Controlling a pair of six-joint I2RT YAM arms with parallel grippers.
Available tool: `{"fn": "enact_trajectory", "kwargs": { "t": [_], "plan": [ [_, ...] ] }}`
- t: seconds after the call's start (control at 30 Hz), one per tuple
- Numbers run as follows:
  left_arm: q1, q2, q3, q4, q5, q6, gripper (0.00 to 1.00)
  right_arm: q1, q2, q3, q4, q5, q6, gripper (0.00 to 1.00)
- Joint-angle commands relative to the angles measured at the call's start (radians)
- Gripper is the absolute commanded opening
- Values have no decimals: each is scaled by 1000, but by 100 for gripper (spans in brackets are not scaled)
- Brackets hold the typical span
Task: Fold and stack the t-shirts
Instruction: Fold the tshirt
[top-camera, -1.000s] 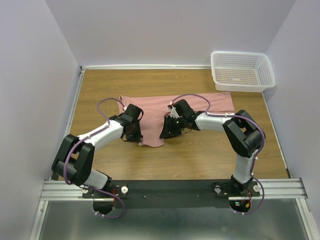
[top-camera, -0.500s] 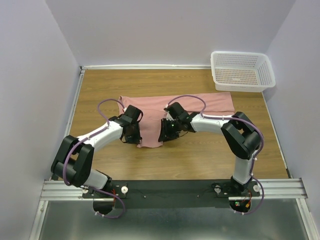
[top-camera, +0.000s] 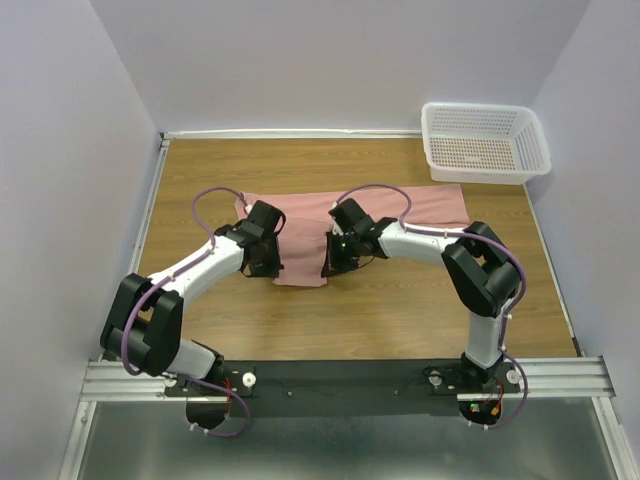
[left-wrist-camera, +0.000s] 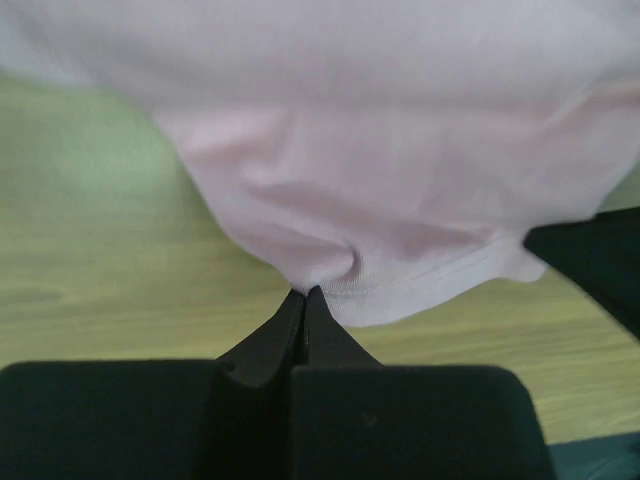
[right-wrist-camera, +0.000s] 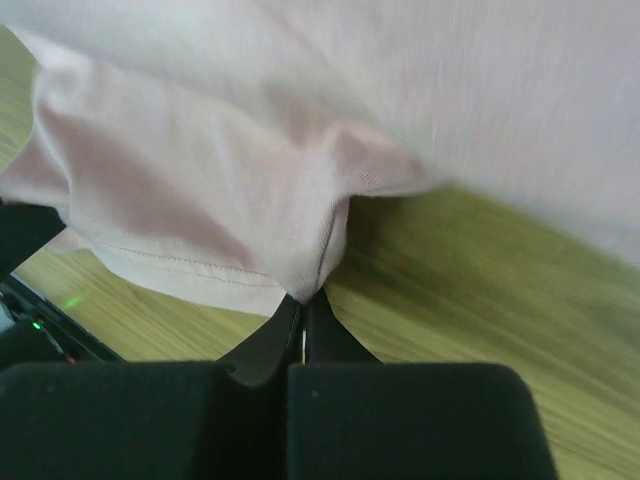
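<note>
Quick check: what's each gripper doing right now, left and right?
Left gripper: closed, pinching the hem of the pink t-shirt.
Right gripper: closed, pinching a fold at the edge of the same t-shirt.

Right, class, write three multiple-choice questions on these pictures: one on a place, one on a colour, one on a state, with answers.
1. Where is the white basket on the table?
A far right corner B near left corner C centre
2. What colour is the t-shirt?
A blue B pink C green
3. How are the left fingers and right fingers?
A both open B one open C both shut on the t-shirt
Answers: A, it stands by the back wall at the right; B, the cloth is pink in every view; C, each wrist view shows closed tips pinching cloth.
</note>
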Motion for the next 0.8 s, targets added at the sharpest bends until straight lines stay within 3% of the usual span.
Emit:
{"fn": "enact_trajectory", "kwargs": {
  "t": [0.0, 0.2, 0.47, 0.77],
  "plan": [
    [30, 36, 123, 4, -89, 33, 0, -49, 31, 101, -38, 49, -19, 1],
    [108, 221, 404, 24, -149, 102, 0, -177, 123, 286, -48, -34, -19, 1],
    [157, 436, 681, 85, -214, 200, 0, -260, 280, 508, -50, -60, -46, 1],
    [194, 499, 691, 136, -195, 200, 0, -270, 370, 601, -52, -87, -81, 7]
  ]
}}
